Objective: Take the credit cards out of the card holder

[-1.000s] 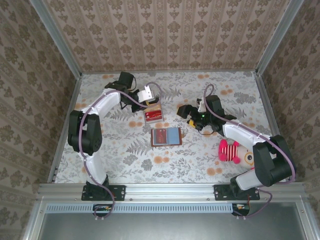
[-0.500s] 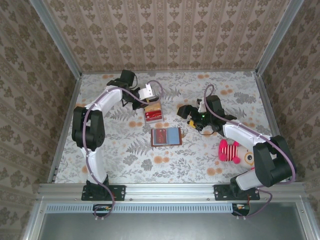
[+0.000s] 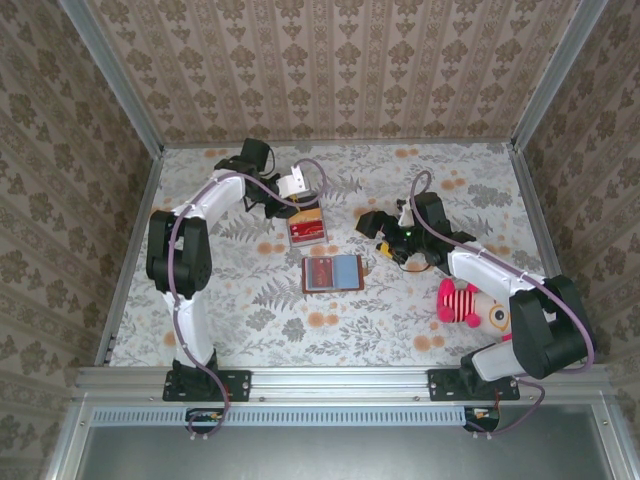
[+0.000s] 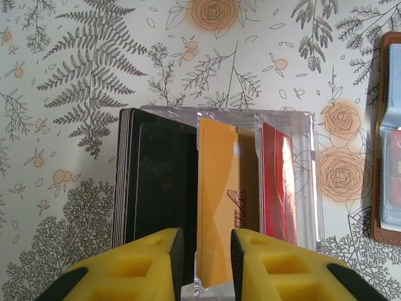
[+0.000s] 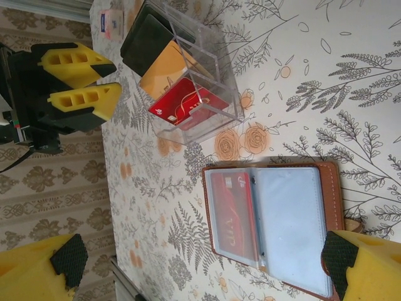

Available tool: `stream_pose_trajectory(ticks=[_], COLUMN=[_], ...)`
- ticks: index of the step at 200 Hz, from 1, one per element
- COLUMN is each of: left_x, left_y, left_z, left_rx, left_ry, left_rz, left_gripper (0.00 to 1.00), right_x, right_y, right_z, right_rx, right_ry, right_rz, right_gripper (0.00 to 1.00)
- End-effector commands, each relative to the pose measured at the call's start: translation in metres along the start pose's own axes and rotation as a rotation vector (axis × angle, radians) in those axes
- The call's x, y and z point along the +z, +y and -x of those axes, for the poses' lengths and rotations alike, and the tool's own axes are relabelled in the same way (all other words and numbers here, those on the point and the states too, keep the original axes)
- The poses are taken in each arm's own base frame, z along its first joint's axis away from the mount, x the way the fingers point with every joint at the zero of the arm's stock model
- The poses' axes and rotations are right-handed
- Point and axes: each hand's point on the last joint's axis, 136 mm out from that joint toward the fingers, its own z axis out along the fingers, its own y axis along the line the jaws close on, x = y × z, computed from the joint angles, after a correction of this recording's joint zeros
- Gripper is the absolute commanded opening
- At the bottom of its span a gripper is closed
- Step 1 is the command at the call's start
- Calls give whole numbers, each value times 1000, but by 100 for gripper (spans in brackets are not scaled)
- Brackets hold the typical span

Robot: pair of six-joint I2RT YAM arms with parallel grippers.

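The card holder [image 3: 333, 272] lies open on the table, brown with clear sleeves [image 5: 276, 226]. A red credit card [image 5: 235, 213] sits in its left sleeve; the right sleeve looks bare. My right gripper [image 5: 207, 263] is wide open, its fingers above the table to the right of and behind the holder. My left gripper [image 4: 207, 263] hovers at a clear plastic box [image 4: 288, 116] holding a black card stack [image 4: 156, 182], an orange card [image 4: 219, 200] and a red card [image 4: 279, 182]. Its jaws are slightly apart around the orange card's near end, with a gap on the left side.
A pink striped plush toy [image 3: 465, 303] lies at the right, near my right arm. A small pink-and-white packet [image 5: 113, 19] sits at the back. The clear box [image 3: 306, 229] stands just behind the card holder. Metal rails and papered walls bound the table.
My left gripper's jaws have parted slightly and its arm has shifted a little at the box. The right arm and the card holder have stayed where they were.
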Motion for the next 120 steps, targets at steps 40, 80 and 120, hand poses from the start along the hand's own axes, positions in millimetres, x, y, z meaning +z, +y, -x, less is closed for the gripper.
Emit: stream_pose_trajectory(ticks=[40, 80, 120], left_x=[-43, -74, -82], left_y=[10, 4, -10], left_z=[38, 48, 25], left_rx=[-124, -310, -581], left_ry=[-164, -267, -257], left_rz=[95, 184, 249], left_gripper=[38, 53, 62], right_x=[-4, 19, 56], right_y=[3, 12, 16], right_z=[-4, -26, -52], right_rx=[-32, -143, -193], right_ry=[-4, 76, 166], right_rz=[-41, -136, -181], right_gripper=[99, 85, 71])
